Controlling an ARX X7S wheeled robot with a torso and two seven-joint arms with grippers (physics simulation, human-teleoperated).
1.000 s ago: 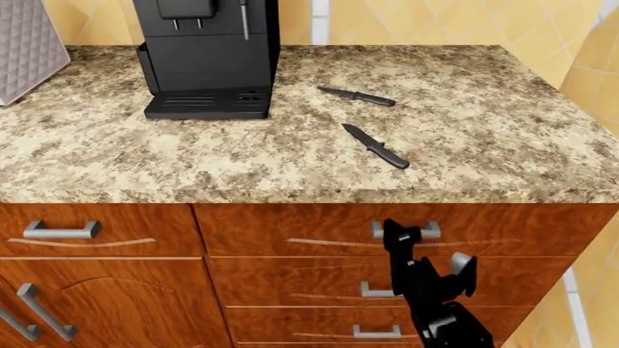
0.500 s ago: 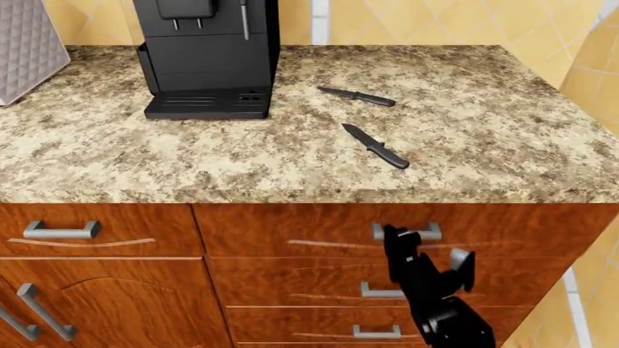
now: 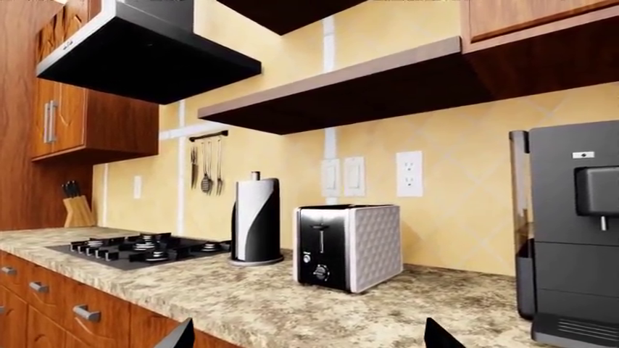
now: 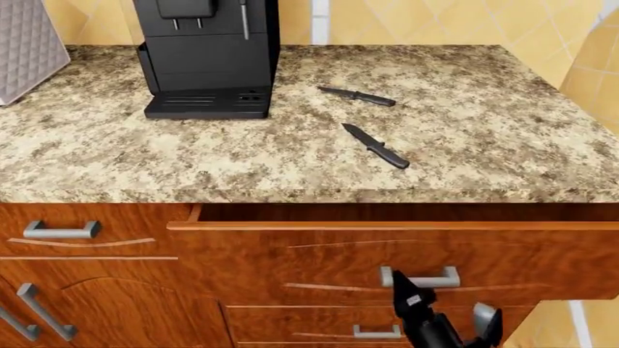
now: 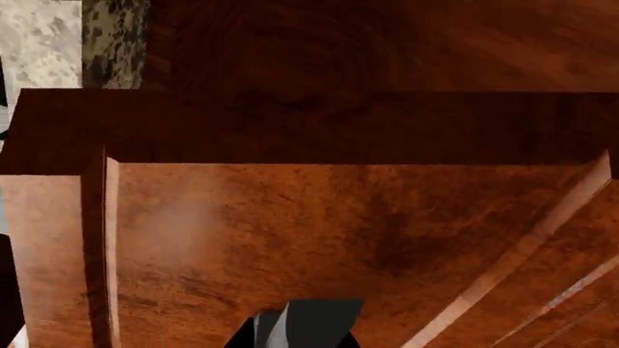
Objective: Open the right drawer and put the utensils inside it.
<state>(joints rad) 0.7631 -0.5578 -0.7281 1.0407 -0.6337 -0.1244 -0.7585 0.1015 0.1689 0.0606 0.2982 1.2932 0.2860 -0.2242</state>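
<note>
The right drawer (image 4: 290,254) stands pulled partly out from under the countertop (image 4: 193,152). A dark gap shows behind its top edge. My right gripper (image 4: 445,308) is at its silver bar handle (image 4: 420,278), with both black fingers closed around the bar. The right wrist view is filled by the drawer front (image 5: 290,239). The utensils, two black-handled knives (image 4: 358,96) (image 4: 376,146), lie on the counter above the drawer. My left gripper (image 3: 309,337) is open with nothing in it, over the counter edge; it is outside the head view.
A black coffee machine (image 4: 206,51) stands at the counter's back, and a quilted toaster (image 4: 25,43) sits at far left. Lower drawers with handles (image 4: 377,332) sit under the open one. In the left wrist view are a paper towel holder (image 3: 255,221) and a stove (image 3: 140,249).
The right drawer has slid out toward me, and its handle has moved lower in the head view. My right gripper came back with it. The knives have not moved.
</note>
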